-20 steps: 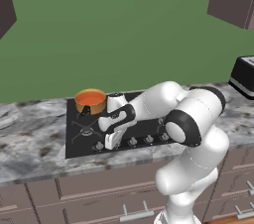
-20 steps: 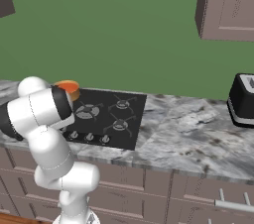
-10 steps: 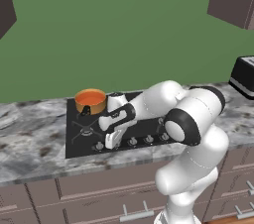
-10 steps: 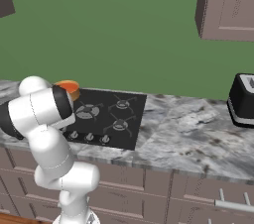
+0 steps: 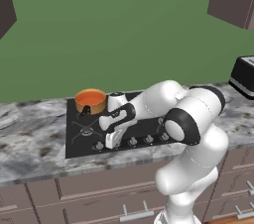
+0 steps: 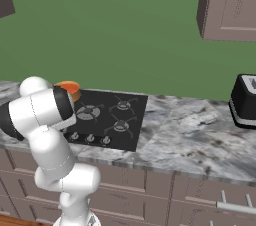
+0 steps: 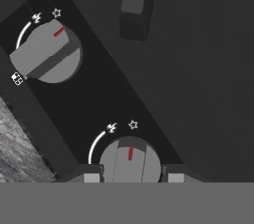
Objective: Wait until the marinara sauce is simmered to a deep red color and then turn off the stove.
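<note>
- Nothing differs from the earlier pictures: the arm and gripper (image 5: 110, 143) have stayed put over the front edge of the stove (image 5: 84, 131), and the pot, knobs and toaster sit as before.
- In the hand view the two fingertips (image 7: 92, 177) stand on either side of a silver knob (image 7: 130, 161), the jaws closed on it; its red mark points toward the star symbol above it.
- A second knob (image 7: 45, 51) lies further up and to the left in the hand view, apart from the gripper, its red mark also pointing near its star.
- A grey grate bar (image 7: 135, 2) crosses the top of that view, beyond the knobs.
- From the left base view the gripper sits at the left end of the knob row (image 5: 140, 140), with the white forearm lying across the middle of the stove and hiding several burners.
- Behind the gripper, on the stove's back left burner, stands the orange pot (image 5: 91, 105); the sauce (image 5: 90, 98) in it shows as a smooth orange-red disc.
- From the right base view the arm's upper body blocks most of the pot (image 6: 70, 90); the right-hand burners (image 6: 121, 115) are plain to see.
- The marble counter (image 6: 200, 135) runs off to the right, where a black toaster (image 6: 245, 101) stands well apart from the stove.
</note>
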